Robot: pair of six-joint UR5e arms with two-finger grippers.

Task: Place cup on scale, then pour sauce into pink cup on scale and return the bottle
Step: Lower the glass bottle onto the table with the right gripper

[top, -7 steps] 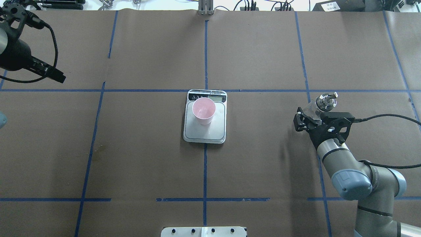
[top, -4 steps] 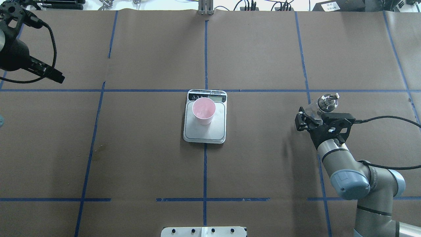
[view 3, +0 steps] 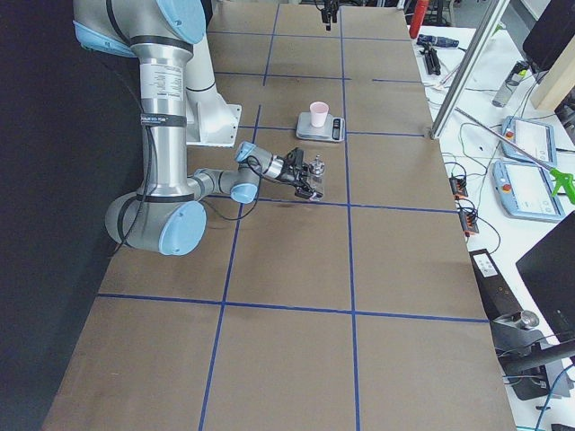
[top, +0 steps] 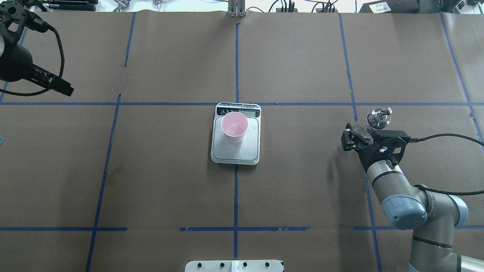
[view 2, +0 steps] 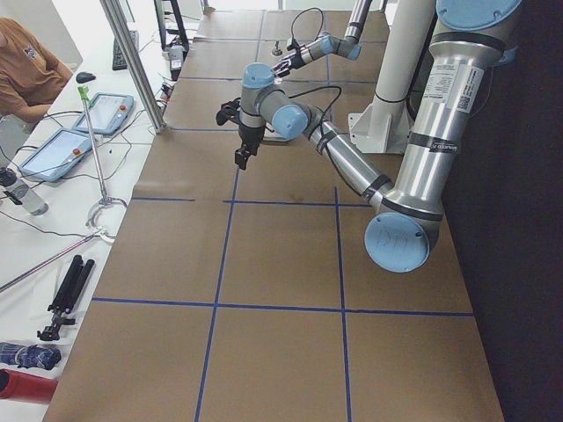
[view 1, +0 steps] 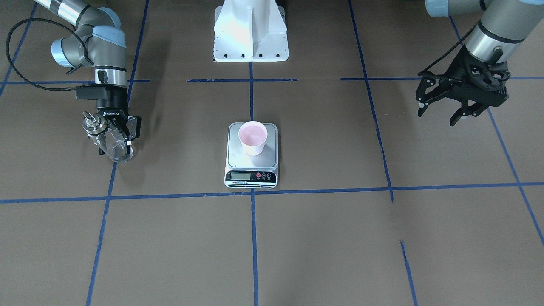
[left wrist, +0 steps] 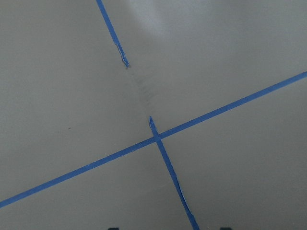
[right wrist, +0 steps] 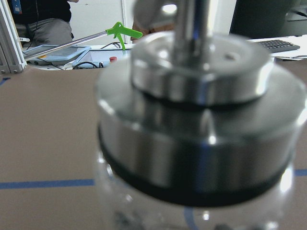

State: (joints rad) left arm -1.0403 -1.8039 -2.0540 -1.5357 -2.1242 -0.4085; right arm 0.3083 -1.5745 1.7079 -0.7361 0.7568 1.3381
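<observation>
One pink cup [view 1: 253, 137], one digital scale [view 1: 251, 169], one glass bottle [view 1: 111, 142] with a metal cap. Two arms, two grippers: right gripper [view 1: 115, 140], left gripper [view 1: 442, 112]. On the side bench in the right-side view, two tablet-like pendants [view 3: 526, 137] [view 3: 519, 191] and one green-handled grabber [view 3: 561, 180]; in the left-side view, two pendants again [view 2: 111, 112] [view 2: 54, 152], one person's sleeve [view 2: 26, 70].
</observation>
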